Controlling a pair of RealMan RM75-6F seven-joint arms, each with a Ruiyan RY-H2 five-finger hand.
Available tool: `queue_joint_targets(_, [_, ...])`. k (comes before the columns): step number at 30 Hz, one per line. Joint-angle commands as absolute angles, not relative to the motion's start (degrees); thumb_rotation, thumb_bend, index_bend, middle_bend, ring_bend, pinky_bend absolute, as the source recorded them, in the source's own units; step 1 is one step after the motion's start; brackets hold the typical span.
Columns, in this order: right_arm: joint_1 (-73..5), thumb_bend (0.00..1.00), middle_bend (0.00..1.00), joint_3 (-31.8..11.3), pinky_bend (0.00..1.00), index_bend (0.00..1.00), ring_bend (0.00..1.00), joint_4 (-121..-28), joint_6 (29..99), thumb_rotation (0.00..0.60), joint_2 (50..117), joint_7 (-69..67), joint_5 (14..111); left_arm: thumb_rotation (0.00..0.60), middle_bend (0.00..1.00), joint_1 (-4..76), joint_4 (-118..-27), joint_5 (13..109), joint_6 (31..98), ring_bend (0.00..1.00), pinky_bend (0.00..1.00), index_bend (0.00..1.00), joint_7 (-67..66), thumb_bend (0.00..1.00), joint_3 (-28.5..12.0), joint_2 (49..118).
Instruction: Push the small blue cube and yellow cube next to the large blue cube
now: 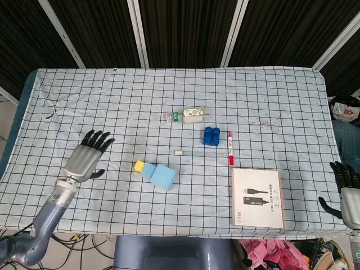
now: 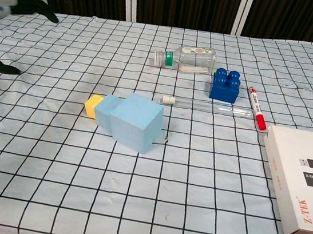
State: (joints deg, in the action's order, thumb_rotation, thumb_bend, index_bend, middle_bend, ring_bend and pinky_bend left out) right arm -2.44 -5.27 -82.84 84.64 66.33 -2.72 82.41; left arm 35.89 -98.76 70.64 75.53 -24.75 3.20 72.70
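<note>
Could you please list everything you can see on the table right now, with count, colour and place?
yellow cube: 1, yellow, left of centre, against the small blue cube
small blue cube: 1, light blue, between the yellow cube and the large blue cube
large blue cube: 1, light blue, centre front, touching the small one
bottle: 1, clear with green neck, lying on its side behind centre
toy brick: 1, dark blue, right of the bottle
tube: 1, clear with white cap, lying before the brick
marker: 1, red and white, right of the brick
box: 1, white, front right
tablecloth: 1, white with black grid, over the table
left hand: open, raised, left of the cubes
right hand: dark, at the right edge
</note>
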Motion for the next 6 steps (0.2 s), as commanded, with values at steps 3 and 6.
queue_joint_targets(3, [-2.83,0.22,0.04,-5.22,0.11,0.00,0.00,-83.76,84.55,0.600,66.36,-1.69,82.90,0.600,0.03,19.77,-98.72,80.21,92.01,0.00,0.00,0.11,-13.46,0.16,10.82,66.64])
queue_joint_targets(6, [-3.02,0.22,0.04,-5.29,0.11,0.00,0.00,-83.64,84.75,0.600,66.45,-1.39,83.26,0.600,0.03,18.01,-98.08,81.97,92.44,0.00,0.00,0.11,-8.06,0.16,11.35,64.10])
